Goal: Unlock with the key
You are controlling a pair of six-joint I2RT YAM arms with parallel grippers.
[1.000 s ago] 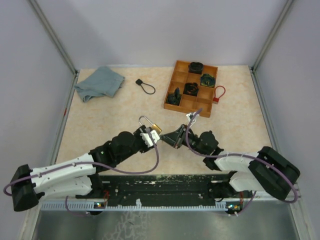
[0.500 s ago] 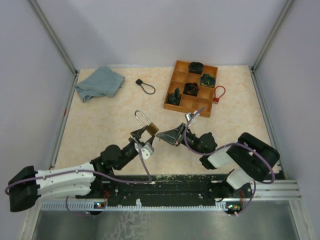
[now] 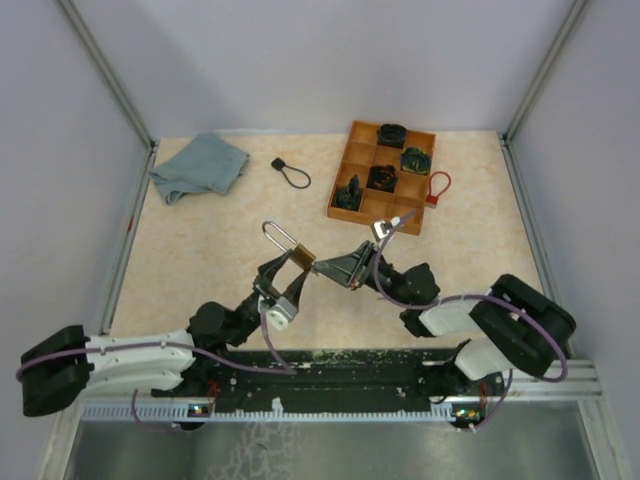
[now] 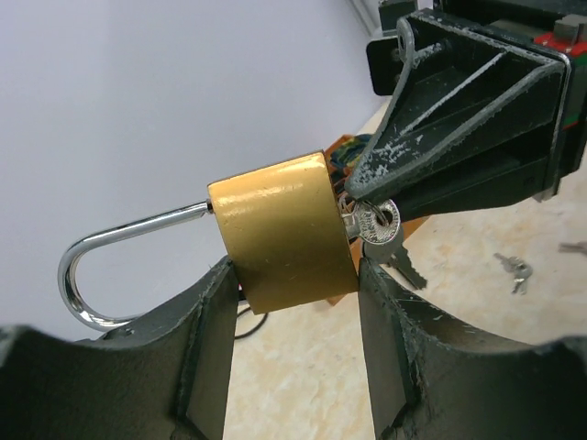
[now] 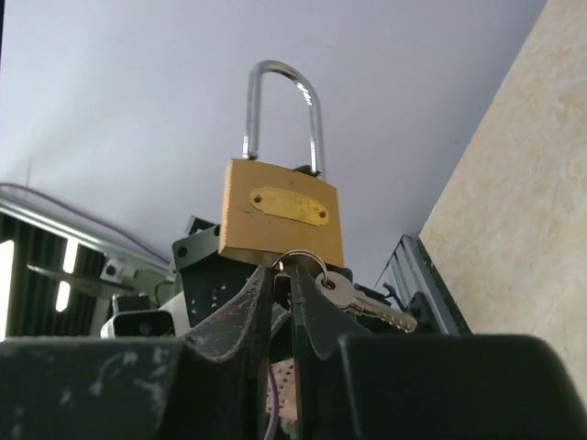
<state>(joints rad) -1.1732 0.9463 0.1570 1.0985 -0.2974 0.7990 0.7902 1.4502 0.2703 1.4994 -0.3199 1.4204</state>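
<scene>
Centre of the top view, above the surface (image 3: 200,250): the left pincer (image 4: 293,275) clamps the brass padlock (image 4: 280,234), and the right pincer (image 5: 282,280) is slightly open at the inserted key (image 4: 374,225). Twist along the key's axis, left grip firm, no sideways pull

Your table (image 3: 200,250) is a beige, marbled top, walled in on three sides. At its far left lies a crumpled grey-blue cloth (image 3: 198,166). Just right of that, and apart from it, you have a small black lock with a thin loop (image 3: 291,172). A wooden compartment tray (image 3: 360,150) sits a little right of centre, with a red loop lock (image 3: 438,187) just beside its right edge. A small bunch of keys (image 4: 509,268) lies on the bare top.
</scene>
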